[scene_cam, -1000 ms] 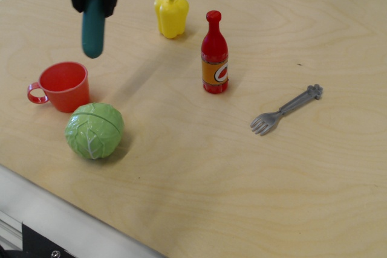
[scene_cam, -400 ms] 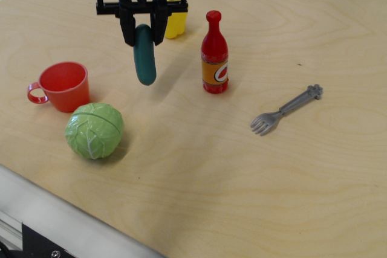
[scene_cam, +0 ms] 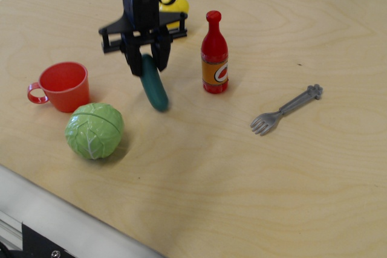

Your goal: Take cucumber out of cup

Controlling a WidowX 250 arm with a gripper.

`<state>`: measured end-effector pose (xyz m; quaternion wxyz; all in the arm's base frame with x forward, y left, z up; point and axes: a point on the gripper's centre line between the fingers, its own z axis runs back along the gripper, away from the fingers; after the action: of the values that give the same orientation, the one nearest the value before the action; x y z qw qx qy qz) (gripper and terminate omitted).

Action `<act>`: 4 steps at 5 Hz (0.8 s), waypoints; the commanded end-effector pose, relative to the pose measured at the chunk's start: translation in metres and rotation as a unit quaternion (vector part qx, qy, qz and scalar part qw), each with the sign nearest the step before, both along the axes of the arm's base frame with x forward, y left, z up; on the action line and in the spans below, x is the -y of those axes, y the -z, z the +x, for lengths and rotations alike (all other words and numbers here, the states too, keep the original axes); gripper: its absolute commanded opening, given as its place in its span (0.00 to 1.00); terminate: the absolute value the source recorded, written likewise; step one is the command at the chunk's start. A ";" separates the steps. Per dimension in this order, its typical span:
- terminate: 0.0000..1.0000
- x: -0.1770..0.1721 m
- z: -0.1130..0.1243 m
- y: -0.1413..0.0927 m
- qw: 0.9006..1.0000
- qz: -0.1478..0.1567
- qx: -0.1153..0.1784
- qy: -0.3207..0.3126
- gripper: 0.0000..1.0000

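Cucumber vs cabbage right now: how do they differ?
The cucumber is dark teal, slim and elongated; the cabbage is light green, round and bulkier. The cucumber hangs tilted, its top held in the pincer; the cabbage rests free on the table beside the cup. Both are glossy green toy vegetables.

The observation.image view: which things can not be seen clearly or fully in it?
- Yellow pepper: mostly hidden behind the arm.
- Cucumber: its top is covered by the gripper; whether its lower end touches the table is unclear.
- Arm: cut off by the top edge.
- Bottle label: too small to read.
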<state>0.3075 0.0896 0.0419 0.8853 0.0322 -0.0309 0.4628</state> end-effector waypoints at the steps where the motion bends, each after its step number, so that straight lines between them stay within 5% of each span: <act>1: 0.00 0.003 0.010 0.005 0.998 -0.030 0.034 -0.032 0.00; 2: 0.00 0.002 0.013 0.007 0.999 -0.018 0.035 -0.019 0.00; 3: 0.00 0.000 0.013 0.007 0.999 -0.020 0.036 -0.016 1.00; 4: 0.00 0.000 0.013 -0.006 0.999 -0.015 0.043 -0.005 1.00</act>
<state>0.3075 0.0923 0.0189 0.8826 0.0078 -0.0166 0.4699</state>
